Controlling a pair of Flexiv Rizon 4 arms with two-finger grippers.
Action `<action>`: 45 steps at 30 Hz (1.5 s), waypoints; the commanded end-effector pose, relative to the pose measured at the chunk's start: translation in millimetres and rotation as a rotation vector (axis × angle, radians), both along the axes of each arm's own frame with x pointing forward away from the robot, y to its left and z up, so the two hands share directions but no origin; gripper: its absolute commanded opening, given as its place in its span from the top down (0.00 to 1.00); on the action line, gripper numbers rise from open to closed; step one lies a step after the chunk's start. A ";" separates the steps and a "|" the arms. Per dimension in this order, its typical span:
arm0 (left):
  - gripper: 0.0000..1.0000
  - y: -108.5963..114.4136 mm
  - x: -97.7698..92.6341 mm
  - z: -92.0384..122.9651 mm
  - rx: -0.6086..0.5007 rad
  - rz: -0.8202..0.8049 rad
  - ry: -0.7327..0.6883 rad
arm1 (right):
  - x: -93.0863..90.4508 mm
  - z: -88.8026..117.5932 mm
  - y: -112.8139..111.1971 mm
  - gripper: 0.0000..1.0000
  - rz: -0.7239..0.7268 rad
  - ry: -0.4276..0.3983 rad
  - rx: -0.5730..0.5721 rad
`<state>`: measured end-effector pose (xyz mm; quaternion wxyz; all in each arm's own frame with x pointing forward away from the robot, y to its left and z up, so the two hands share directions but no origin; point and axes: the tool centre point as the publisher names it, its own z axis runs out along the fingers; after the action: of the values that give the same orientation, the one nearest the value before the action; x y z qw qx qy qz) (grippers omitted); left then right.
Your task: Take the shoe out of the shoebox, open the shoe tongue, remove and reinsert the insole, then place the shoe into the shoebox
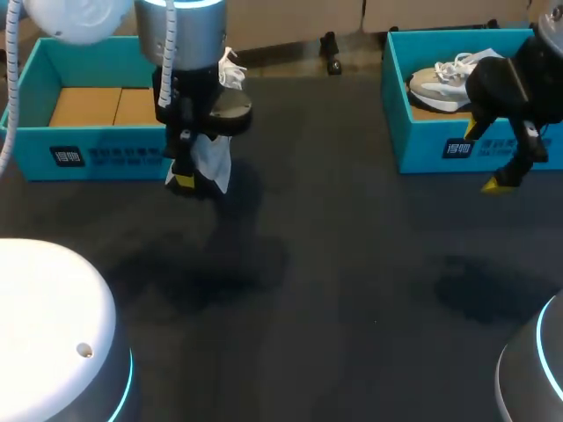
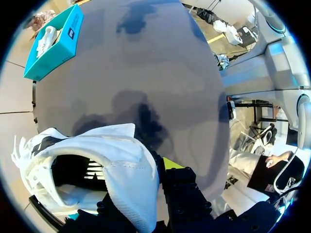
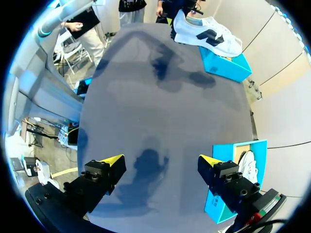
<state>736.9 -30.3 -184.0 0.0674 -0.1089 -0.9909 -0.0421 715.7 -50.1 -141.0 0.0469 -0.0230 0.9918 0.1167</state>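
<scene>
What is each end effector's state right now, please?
Left end effector: closed on the white fabric sneaker.
Right end effector: open, empty.

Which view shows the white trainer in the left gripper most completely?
Right wrist view: the white trainer appears almost whole, side-on. The head view hides most behind the left arm; the left wrist view shows only its opening, close up.
</scene>
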 end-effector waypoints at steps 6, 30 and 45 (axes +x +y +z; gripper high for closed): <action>1.00 1.1 -0.1 1.2 -0.002 -0.001 -0.002 | 2.1 -0.3 1.4 0.00 -0.001 0.004 -0.003; 1.00 72.0 82.5 14.2 0.025 -0.004 -0.033 | 2.1 -0.3 1.4 0.00 -0.001 0.004 -0.003; 1.00 72.0 82.5 14.2 0.025 -0.004 -0.033 | 2.1 -0.3 1.4 0.00 -0.001 0.004 -0.003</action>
<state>819.2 41.4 -170.9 0.0529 -0.1089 -0.9911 -0.0562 715.7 -50.1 -141.0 0.0469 -0.0230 0.9918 0.1167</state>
